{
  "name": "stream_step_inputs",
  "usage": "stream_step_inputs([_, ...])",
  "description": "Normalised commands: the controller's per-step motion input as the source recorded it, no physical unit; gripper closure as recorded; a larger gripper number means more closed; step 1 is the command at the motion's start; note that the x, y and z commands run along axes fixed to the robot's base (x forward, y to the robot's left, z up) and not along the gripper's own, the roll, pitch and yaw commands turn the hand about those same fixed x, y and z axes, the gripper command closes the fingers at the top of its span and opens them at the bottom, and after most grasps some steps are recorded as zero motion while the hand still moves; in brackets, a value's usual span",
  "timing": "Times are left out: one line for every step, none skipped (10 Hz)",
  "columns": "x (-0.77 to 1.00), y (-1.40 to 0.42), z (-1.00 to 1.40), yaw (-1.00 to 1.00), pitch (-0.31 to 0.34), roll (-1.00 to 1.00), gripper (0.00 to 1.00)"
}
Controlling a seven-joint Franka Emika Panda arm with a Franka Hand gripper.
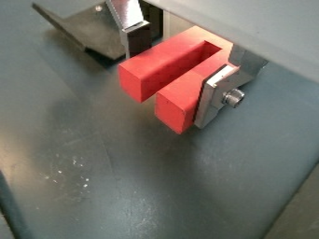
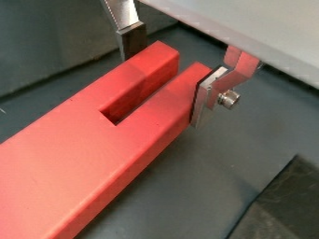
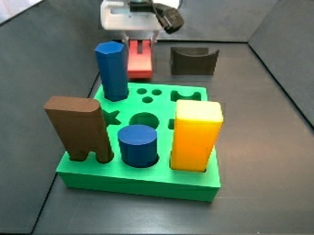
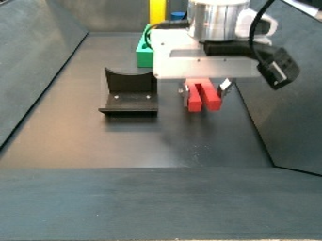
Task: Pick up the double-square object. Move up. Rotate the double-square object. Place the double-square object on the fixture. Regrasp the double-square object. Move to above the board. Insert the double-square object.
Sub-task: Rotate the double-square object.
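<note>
Red plastic fills the near field in both wrist views: the double-square object (image 2: 106,140) is held a little above the dark floor, its grooved face turned upward. Over it the gripper (image 2: 169,65) is standing with one silver finger on each long side of the block, beside the groove. The pads are pinching the block. Only a small gap is left under the block, so the set-down is judged to be nearly done.

In a side view the double-square object (image 3: 141,60) is held beyond the board (image 3: 147,174), with the fixture (image 3: 193,61) close beside it. On the board, a blue hexagonal post (image 3: 112,71) is rising at the corner nearest the block, while a brown block (image 3: 75,128), a blue cylinder (image 3: 139,147) and a yellow block (image 3: 196,136) are standing along the side farthest from it.

Risks: the fingers are appearing to sit toward one end of the block, so it could tilt or slip on release. Rotating low could strike the blue hexagonal post or the fixture (image 4: 130,92).

Open floor (image 4: 138,155) is lying beyond the fixture, away from the board; sloping dark walls are enclosing the whole work area.
</note>
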Motion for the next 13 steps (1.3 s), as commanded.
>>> stream_step_inputs([0.05, 0.02, -0.54, 0.01, -0.049, -0.15, 1.00])
stream_step_inputs([0.04, 0.02, -0.41, 0.01, -0.063, -0.16, 1.00])
stream_step_inputs([0.04, 0.02, -0.32, 0.01, -0.070, -0.17, 1.00])
stream_step_inputs([0.04, 0.02, -0.21, 0.01, -0.072, -0.18, 1.00])
stream_step_inputs([0.00, 0.00, 0.00, 0.00, 0.000, 0.00, 0.00])
stream_step_inputs([0.00, 0.00, 1.00, 0.00, 0.000, 0.00, 0.00])
stream_step_inputs([0.00, 0.00, 1.00, 0.00, 0.008, 0.00, 0.00])
stream_step_inputs([-0.01, 0.00, 1.00, -0.01, 0.029, 0.01, 0.00])
stream_step_inputs([-0.01, 0.00, 1.00, -0.01, 0.055, 0.03, 0.00])
stream_step_inputs([-0.01, 0.00, 1.00, -0.02, 0.073, 0.04, 0.00])
stream_step_inputs([-0.02, 0.01, 1.00, -0.02, 0.082, 0.06, 0.00])
stream_step_inputs([-0.02, 0.00, 1.00, -0.02, 0.085, 0.08, 0.00])
stream_step_inputs([-0.03, 0.00, 0.96, 0.00, 0.081, 0.09, 0.00])
